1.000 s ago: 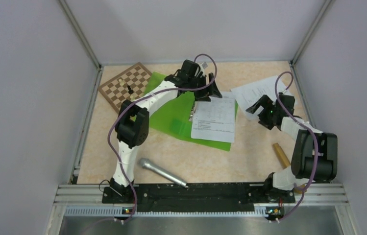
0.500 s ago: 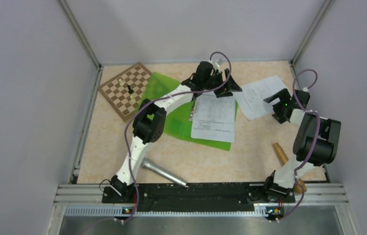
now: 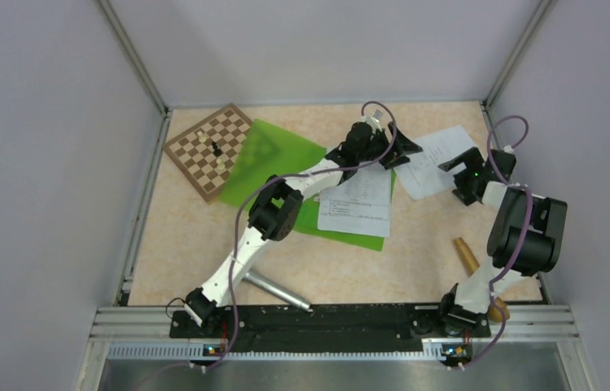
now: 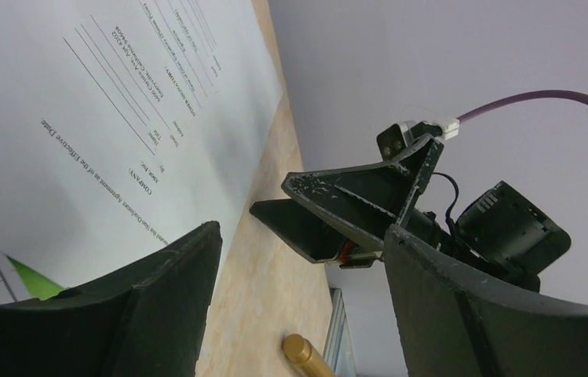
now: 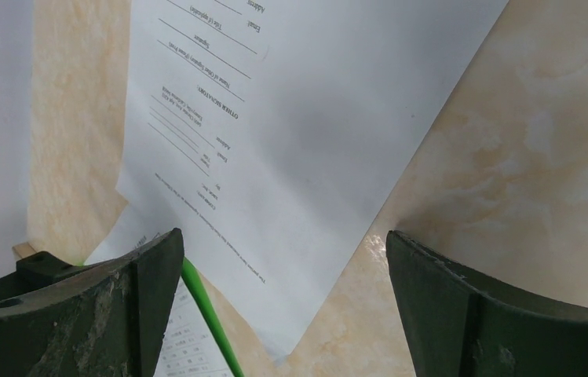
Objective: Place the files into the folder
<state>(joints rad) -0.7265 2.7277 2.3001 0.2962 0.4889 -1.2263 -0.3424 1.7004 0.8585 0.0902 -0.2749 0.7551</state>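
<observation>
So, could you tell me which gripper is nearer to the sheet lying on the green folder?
Left. The left gripper hovers open by the far right corner of the sheet; the right gripper is farther right, over the loose sheet.

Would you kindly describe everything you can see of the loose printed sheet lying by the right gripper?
The loose sheet is a white paper rectangle printed with short lines of black text, seemingly a form. It lies flat and skewed on the beige table, toward the far right corner. Its left corner overlaps the green folder and another printed sheet. The open left gripper hangs at its left edge, the open right gripper over its near right side; contact cannot be told.
</observation>
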